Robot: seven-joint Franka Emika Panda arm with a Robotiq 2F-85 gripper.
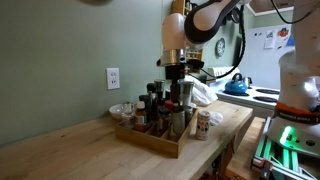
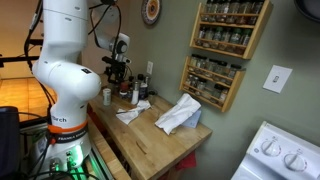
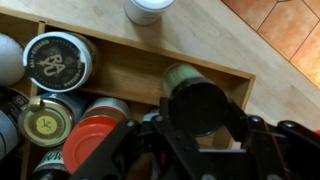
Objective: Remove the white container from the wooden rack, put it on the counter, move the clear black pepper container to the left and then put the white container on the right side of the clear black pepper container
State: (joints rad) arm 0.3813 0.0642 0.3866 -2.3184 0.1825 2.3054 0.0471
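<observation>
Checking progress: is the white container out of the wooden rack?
Yes, in an exterior view the white container stands on the counter beside the wooden rack.

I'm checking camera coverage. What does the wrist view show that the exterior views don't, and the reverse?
Wrist only: lid tops inside the rack, among them a red lid and a dark patterned lid. Exterior only: the arm, wall outlet, wall shelves. Shared: rack, counter, and the white container standing on the counter beside the rack.
</observation>
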